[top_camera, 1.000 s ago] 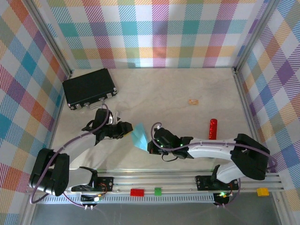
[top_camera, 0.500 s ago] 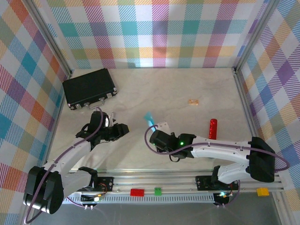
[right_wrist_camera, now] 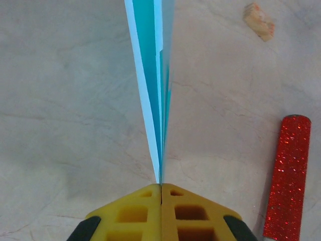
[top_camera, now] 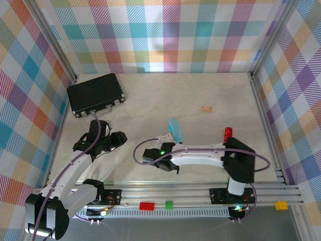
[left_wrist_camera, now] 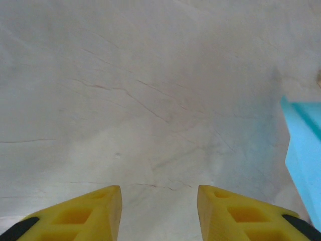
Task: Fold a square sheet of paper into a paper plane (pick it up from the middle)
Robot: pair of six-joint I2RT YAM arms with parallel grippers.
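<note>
The right tool (top_camera: 169, 136) is seen near the middle of the pale marble-patterned bench (top_camera: 165, 100), a little toward the near side. In the right wrist view its two yellow fingers (right_wrist_camera: 131, 213) are pressed together, and the near end of a folded light turquoise-blue paper (right_wrist_camera: 156, 75) is pinched between them. From there the folded paper is stretched away from the tool as a slim strip, seen on its edge, and several layers can be told in it. In the top view the folded paper (top_camera: 174, 129) is pointed toward the far side and is held just beyond the right tool.

The left tool (top_camera: 120, 138) is placed to the left, well apart from the right tool. In the left wrist view its fingers (left_wrist_camera: 75, 213) are spread, with only bare bench between them, and nothing is touched by them. A part of the folded paper (left_wrist_camera: 303, 145) is seen at the right edge of that view.

A red glittering cylinder (top_camera: 228, 133) is lying on the bench to the right of the folded paper, and it is partly covered by the right arm in the top view. A small tan scrap (top_camera: 206, 108) is lying farther away and to the right. A flat black case (top_camera: 95, 93) is set at the far left corner of the bench.
</note>
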